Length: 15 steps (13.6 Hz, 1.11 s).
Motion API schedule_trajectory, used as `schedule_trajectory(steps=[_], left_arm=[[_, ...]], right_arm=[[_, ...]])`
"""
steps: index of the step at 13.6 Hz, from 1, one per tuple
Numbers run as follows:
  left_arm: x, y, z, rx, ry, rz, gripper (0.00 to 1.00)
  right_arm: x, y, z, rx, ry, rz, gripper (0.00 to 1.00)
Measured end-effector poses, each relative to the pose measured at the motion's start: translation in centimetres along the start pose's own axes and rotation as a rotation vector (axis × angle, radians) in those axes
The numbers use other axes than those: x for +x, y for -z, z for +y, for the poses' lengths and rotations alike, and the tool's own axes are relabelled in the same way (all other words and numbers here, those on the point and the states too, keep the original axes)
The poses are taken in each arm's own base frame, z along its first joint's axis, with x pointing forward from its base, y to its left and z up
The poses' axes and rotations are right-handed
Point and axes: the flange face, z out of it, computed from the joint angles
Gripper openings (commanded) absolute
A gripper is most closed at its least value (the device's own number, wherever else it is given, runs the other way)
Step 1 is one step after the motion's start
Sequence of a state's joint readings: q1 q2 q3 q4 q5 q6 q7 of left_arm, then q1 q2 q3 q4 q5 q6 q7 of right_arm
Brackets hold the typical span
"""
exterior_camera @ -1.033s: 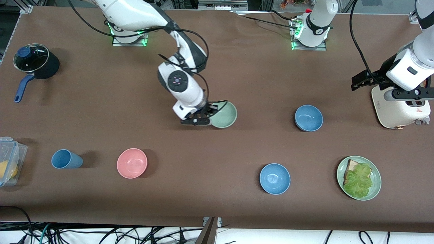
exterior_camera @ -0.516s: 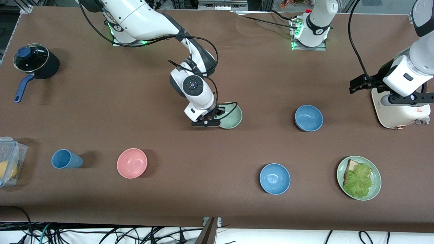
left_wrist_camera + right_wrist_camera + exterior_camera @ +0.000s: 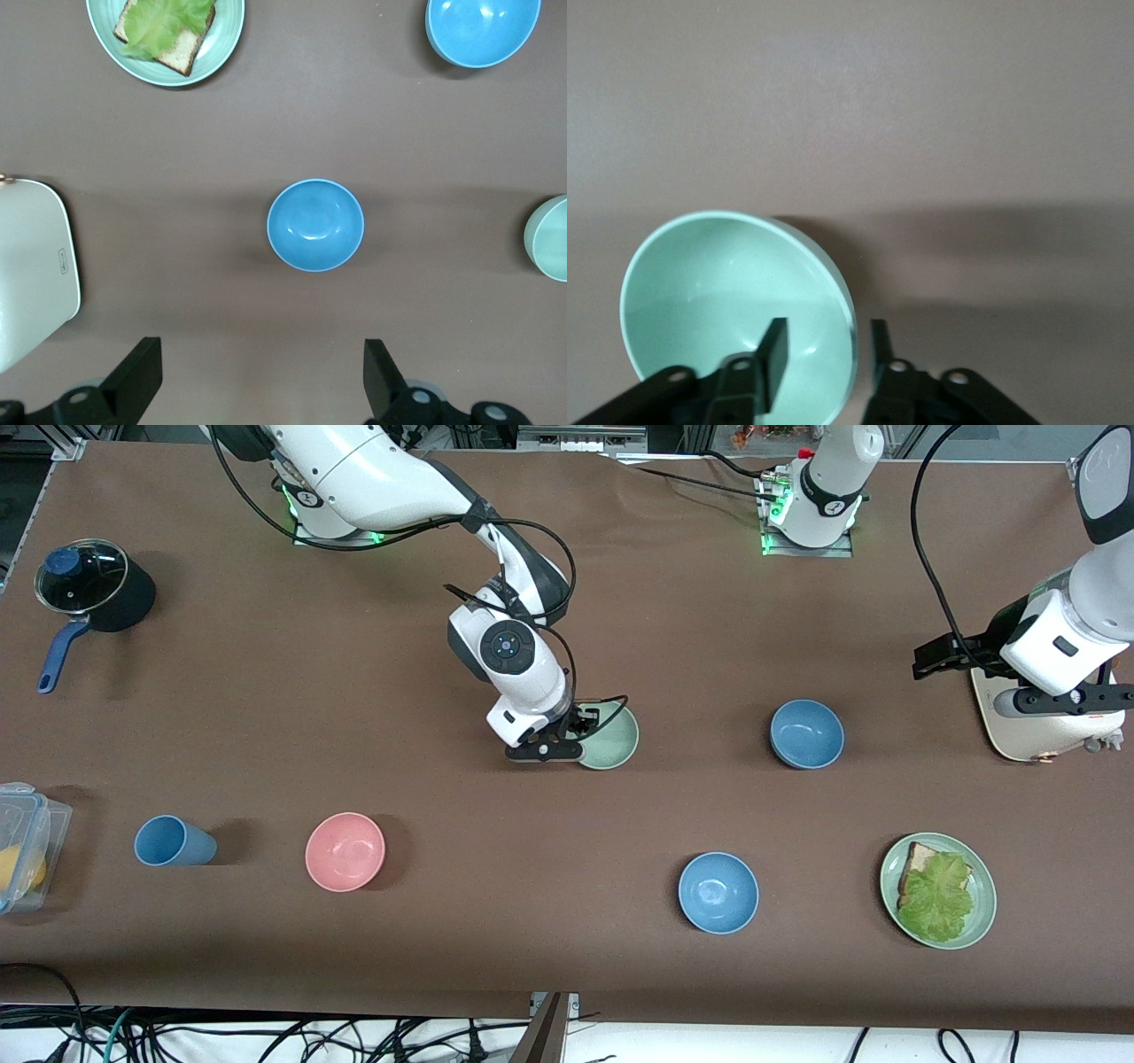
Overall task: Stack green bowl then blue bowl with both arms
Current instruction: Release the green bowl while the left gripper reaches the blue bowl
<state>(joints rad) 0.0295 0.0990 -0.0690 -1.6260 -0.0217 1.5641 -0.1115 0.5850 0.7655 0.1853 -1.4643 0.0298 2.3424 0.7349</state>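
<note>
My right gripper (image 3: pixel 574 732) is opening at the rim of the pale green bowl (image 3: pixel 613 739) over the table's middle. In the right wrist view the gripper (image 3: pixel 828 335) has one finger inside the green bowl (image 3: pixel 718 292) and one outside, and the bowl is tilted. The dusky blue bowl (image 3: pixel 806 733) sits on the table toward the left arm's end, apart from the green bowl. My left gripper (image 3: pixel 1059 703) hangs open and empty over the white toaster (image 3: pixel 1028 731). In the left wrist view the gripper (image 3: pixel 263 354) is spread wide, with the blue bowl (image 3: pixel 315 225) ahead of it.
A brighter blue bowl (image 3: pixel 718 892) and a green plate with bread and lettuce (image 3: pixel 979 917) lie nearer the camera. A pink bowl (image 3: pixel 345 851), a blue cup (image 3: pixel 173 841), a clear box (image 3: pixel 31 833) and a lidded pot (image 3: pixel 93 589) are toward the right arm's end.
My right gripper has carried the green bowl toward the left arm's end of the table, closer to the blue bowl. My left arm has shifted slightly over the toaster.
</note>
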Motion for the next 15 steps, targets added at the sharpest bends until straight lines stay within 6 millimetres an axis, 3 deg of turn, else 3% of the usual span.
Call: schedule_trajectory(steps=[1, 3, 5, 7, 9, 12, 15], left_arm=[[0.2, -0.6, -0.1, 0.001, 0.000, -0.022, 1.00], [1.0, -2.5, -0.8, 0.000, -0.039, -0.068, 1.00], [2.6, -5.5, -2.8, -0.012, -0.094, -0.111, 1.00], [4.8, -10.2, -4.3, -0.026, -0.154, -0.104, 1.00], [5.7, -17.1, -4.4, -0.026, -0.196, -0.052, 1.00], [4.2, -26.4, -3.6, -0.019, -0.216, 0.052, 1.00], [2.5, -32.8, -3.0, -0.017, -0.234, 0.094, 1.00]], right_arm=[[0.9, 1.3, 0.6, -0.016, -0.010, 0.008, 1.00], [4.0, 6.1, 3.2, -0.045, -0.054, 0.057, 1.00], [7.7, 12.5, 8.1, -0.074, -0.087, 0.085, 1.00], [9.8, 18.6, 13.4, -0.101, -0.101, 0.071, 1.00], [10.0, 24.6, 17.7, -0.130, -0.094, 0.036, 1.00], [8.4, 31.9, 22.5, -0.160, -0.081, 0.005, 1.00], [6.4, 35.4, 26.3, -0.164, -0.055, -0.001, 1.00]])
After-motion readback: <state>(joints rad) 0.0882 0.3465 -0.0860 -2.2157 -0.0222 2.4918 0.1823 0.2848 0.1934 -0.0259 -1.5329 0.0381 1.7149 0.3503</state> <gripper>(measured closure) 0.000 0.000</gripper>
